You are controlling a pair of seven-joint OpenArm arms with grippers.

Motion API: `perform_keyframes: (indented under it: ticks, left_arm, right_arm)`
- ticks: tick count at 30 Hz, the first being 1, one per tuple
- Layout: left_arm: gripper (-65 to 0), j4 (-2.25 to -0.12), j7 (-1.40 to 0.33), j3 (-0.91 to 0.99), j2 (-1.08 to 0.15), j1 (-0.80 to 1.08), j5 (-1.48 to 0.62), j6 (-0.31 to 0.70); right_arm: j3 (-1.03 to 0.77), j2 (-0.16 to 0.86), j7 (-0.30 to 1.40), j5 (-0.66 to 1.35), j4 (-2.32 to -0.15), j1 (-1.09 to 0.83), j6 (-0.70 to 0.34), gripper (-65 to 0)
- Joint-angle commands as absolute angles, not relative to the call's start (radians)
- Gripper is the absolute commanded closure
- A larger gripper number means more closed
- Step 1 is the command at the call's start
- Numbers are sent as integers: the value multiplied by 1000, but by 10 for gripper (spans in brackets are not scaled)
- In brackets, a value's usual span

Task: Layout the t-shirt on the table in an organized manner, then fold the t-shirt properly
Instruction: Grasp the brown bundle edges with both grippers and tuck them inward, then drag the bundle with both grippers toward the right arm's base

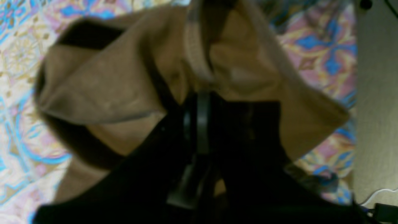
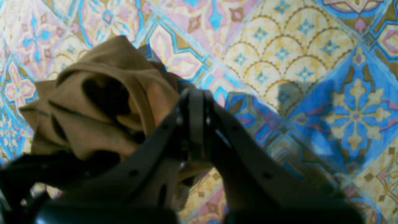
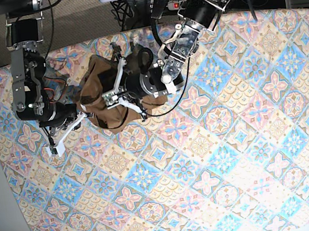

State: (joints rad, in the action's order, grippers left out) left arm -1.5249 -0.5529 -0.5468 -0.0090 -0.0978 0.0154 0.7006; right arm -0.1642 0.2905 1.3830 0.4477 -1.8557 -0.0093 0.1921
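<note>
- I am in the laying-out step: the t-shirt [image 3: 107, 99] sits as a crumpled heap on the tabletop [image 3: 220, 164], near its far edge and between my two arms, nowhere near flat yet.
- My left end effector [image 1: 199, 93] is clenched on a bunch of the tan cloth; in the left wrist view folds and a band of the cloth show just past its tips, so I judge I hold the garment near an edge.
- My right end effector [image 2: 196, 93] is clamped shut beside the heap. In the right wrist view I see patterned tabletop beyond its tips, and I cannot tell whether any fabric is pinched there.
- Folding has not begun.
- The next move, as I judge it, calls for a second sure hold on a shoulder or hem, then drawing the two holds apart and toward the open middle of the tabletop so the cloth spreads without twisting.
</note>
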Motion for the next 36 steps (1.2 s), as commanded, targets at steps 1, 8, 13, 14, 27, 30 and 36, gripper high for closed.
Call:
perform_keyframes:
  ticks: [1,8,13,14,27,30,36]
  left_arm:
    - [0,-1546,-529,-545,4,-114,2,698]
    - [0,-1547,-536,-538,-21,-134,-1,698]
    - [0,-1606,-536,-493,-39,-124,-7,698]
    - [0,-1627,-536,-476,-38,-119,-7,698]
    - [0,-1675,-536,-361,-58,-85,1,698]
    - [0,-1699,-536,-360,-56,-70,-5,698]
    - [-54,-1824,-538,-282,-61,12,-7,698]
  right_arm:
    - [-168,300,1368,455,-1871,5,189,0]
    - [-168,300,1368,455,-1871,5,189,0]
    - [-168,300,1368,455,-1871,5,189,0]
    - [-168,300,1368,455,-1871,5,189,0]
    - [-168,300,1368,455,-1879,2,189,0]
    - [-166,300,1369,455,-1879,1,189,0]
    - [-166,286,1374,455,-1913,1,189,0]
